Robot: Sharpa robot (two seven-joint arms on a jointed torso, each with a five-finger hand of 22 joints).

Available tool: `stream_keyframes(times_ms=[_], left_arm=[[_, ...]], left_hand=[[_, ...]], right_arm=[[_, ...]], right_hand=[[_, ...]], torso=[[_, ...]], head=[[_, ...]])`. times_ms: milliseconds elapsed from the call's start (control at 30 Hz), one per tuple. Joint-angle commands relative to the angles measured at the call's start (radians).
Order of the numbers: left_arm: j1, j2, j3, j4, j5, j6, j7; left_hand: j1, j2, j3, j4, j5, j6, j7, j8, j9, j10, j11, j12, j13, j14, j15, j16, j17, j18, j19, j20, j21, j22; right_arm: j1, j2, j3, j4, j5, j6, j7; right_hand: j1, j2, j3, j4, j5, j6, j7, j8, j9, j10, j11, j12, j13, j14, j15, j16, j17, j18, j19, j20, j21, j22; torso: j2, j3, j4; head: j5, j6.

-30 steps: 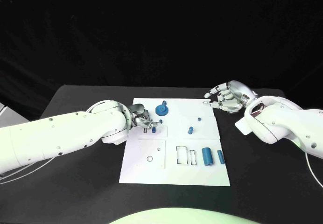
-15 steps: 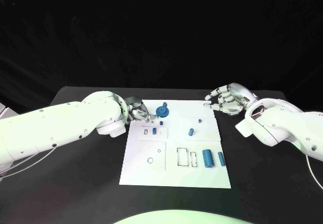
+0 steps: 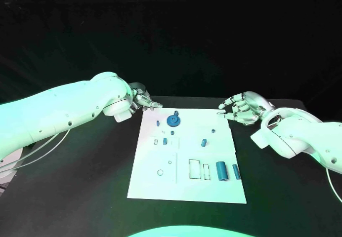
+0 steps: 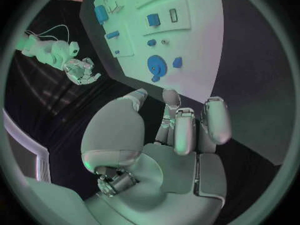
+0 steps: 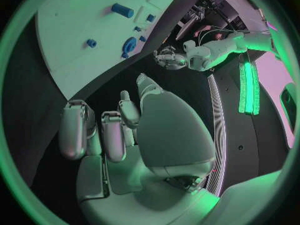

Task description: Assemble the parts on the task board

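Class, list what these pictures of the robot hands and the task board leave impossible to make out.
- Left robot hand, head view: too small to tell whether its fingertips pinch anything.
- Right robot hand, head view: its palm side is turned away.
- Small parts on the task board, head view: too small to tell whether they lie on it or stand in it.

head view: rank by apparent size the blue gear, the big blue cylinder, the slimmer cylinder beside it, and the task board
1. task board
2. big blue cylinder
3. blue gear, which sits farther from the camera, so its place against the cylinders is unsure
4. slimmer cylinder, about as long as the big one but narrower
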Motion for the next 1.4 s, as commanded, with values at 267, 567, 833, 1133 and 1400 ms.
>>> stream_keyframes(times_ms=[267, 567, 833, 1133, 1400], left_arm=[[0.004, 0.093, -0.021, -0.136, -0.053, 0.155, 0.035], [0.001, 0.149, -0.04, -0.223, -0.065, 0.176, 0.037], [-0.003, 0.171, -0.049, -0.255, -0.07, 0.184, 0.038], [-0.011, 0.188, -0.055, -0.285, -0.073, 0.25, 0.019], [-0.015, 0.195, -0.06, -0.296, -0.071, 0.289, 0.016]], left_hand=[[0.003, 0.0, 0.0, 0.0, 0.0, 0.001, 0.002, -0.008, -0.006, 0.007, 0.004, 0.011, 0.008, 0.07, 0.01, 0.01, 0.155, 0.003, 0.014, 0.002, 0.01, 0.012], [-0.011, -0.006, -0.016, 0.001, -0.008, 0.006, 0.002, -0.014, -0.017, -0.01, 0.006, -0.004, -0.015, 0.066, 0.011, 0.004, 0.144, 0.006, 0.006, 0.005, 0.003, 0.0], [-0.014, -0.004, -0.018, 0.001, -0.008, 0.008, 0.002, -0.014, -0.019, -0.007, 0.006, 0.001, -0.009, 0.067, 0.012, 0.007, 0.149, 0.005, 0.009, 0.005, 0.006, 0.006], [-0.008, 0.001, -0.017, -0.001, -0.007, 0.014, 0.001, -0.013, -0.021, -0.008, 0.004, 0.002, -0.01, 0.068, 0.011, 0.009, 0.153, 0.004, 0.012, 0.006, 0.008, 0.009], [0.005, 0.011, -0.013, -0.001, -0.003, 0.023, -0.002, -0.011, -0.025, -0.007, 0.003, 0.006, -0.008, 0.068, 0.01, 0.011, 0.155, 0.004, 0.012, 0.006, 0.008, 0.011]], right_arm=[[0.0, 0.006, 0.0, 0.002, -0.005, 0.013, 0.009], [0.0, 0.008, 0.0, 0.002, -0.007, 0.013, 0.01], [0.0, 0.01, 0.0, 0.002, -0.007, 0.013, 0.009], [0.0, 0.007, 0.0, 0.006, -0.022, 0.01, 0.009], [0.0, 0.007, 0.0, 0.007, -0.024, 0.01, 0.008]], right_hand=[[-0.01, -0.001, -0.001, 0.001, 0.007, -0.007, 0.001, 0.004, -0.002, -0.005, -0.001, -0.003, -0.002, 0.061, 0.006, -0.007, 0.099, 0.011, -0.005, 0.0, -0.007, 0.079], [-0.002, -0.002, 0.003, -0.002, 0.008, -0.008, 0.0, 0.005, -0.002, -0.006, -0.002, -0.004, -0.003, 0.061, 0.005, -0.008, 0.099, 0.012, -0.006, 0.0, -0.01, 0.077], [-0.002, -0.002, 0.003, -0.002, 0.008, -0.008, 0.0, 0.005, -0.002, -0.006, -0.002, -0.004, -0.003, 0.061, 0.005, -0.008, 0.099, 0.012, -0.006, 0.0, -0.01, 0.077], [-0.002, -0.001, 0.003, -0.001, 0.008, -0.008, 0.0, 0.006, -0.002, -0.006, -0.002, -0.003, -0.003, 0.061, 0.005, -0.008, 0.098, 0.011, -0.006, 0.0, -0.009, 0.078], [-0.002, -0.001, 0.003, -0.001, 0.008, -0.008, 0.0, 0.006, -0.002, -0.006, -0.002, -0.003, -0.003, 0.061, 0.005, -0.008, 0.098, 0.011, -0.006, 0.0, -0.009, 0.078]], torso=[[-0.001, -0.0013, -0.0009], [-0.001, -0.0004, -0.0002], [-0.002, 0.0, 0.0004], [-0.003, 0.001, 0.0002], [-0.002, 0.0, 0.0012]], head=[[0.008, -0.003], [0.011, -0.008], [0.012, -0.008], [0.015, -0.011], [0.014, -0.011]])
